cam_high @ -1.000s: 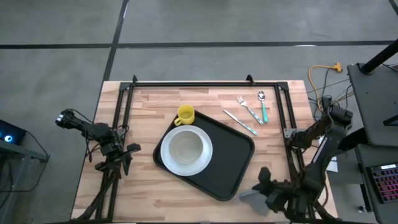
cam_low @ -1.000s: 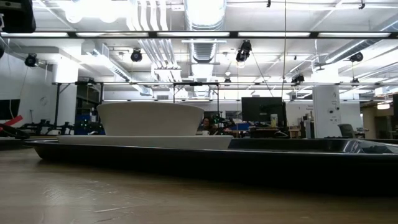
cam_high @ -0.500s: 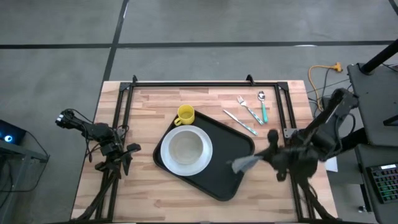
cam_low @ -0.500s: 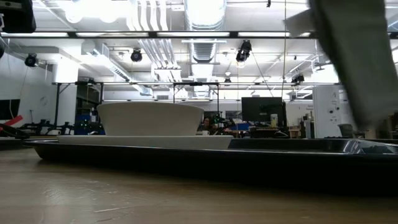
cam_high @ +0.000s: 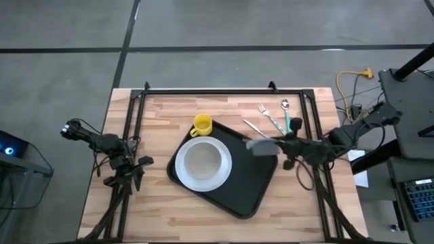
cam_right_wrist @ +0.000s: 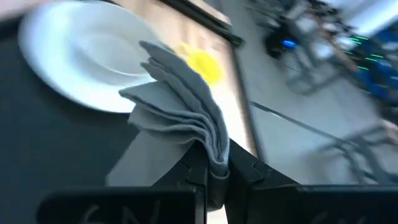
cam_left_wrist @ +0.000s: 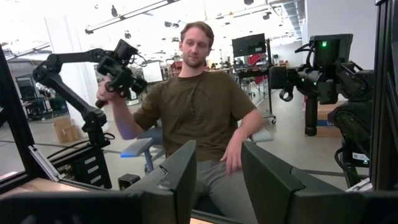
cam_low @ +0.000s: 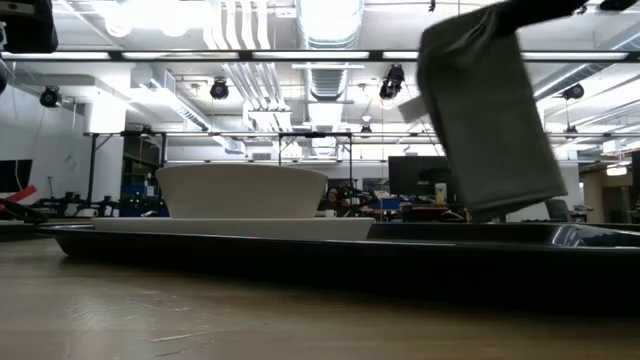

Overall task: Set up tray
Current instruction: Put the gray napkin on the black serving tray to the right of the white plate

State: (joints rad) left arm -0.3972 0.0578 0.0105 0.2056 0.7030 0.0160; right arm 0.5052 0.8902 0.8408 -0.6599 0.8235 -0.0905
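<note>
The right gripper (cam_right_wrist: 216, 163) is clenching a folded grey napkin (cam_right_wrist: 180, 118) between its fingers, and the cloth is hanging loose below them. In the high view this right gripper (cam_high: 279, 145) is hovering over the far right corner of the tray (cam_high: 254, 179), with the napkin (cam_high: 261, 146) just above the tray's rim there. The tray is lying diagonally on the worktop (cam_high: 163, 213), its long axis running from the near right toward the far left, and its bare black floor is lying below and nearer than the cloth. That open stretch, beside the white plate (cam_high: 203, 163), is probably where the napkin belongs. The left gripper is the nearer one by a little. The left gripper (cam_high: 132, 165) is waiting at the worktop's left edge, fingers apart and holding nothing. Farther back, a yellow cup (cam_high: 201, 125) is sitting on the tray's far left corner, and the cutlery (cam_high: 272, 122) is partly hidden by the arm.
</note>
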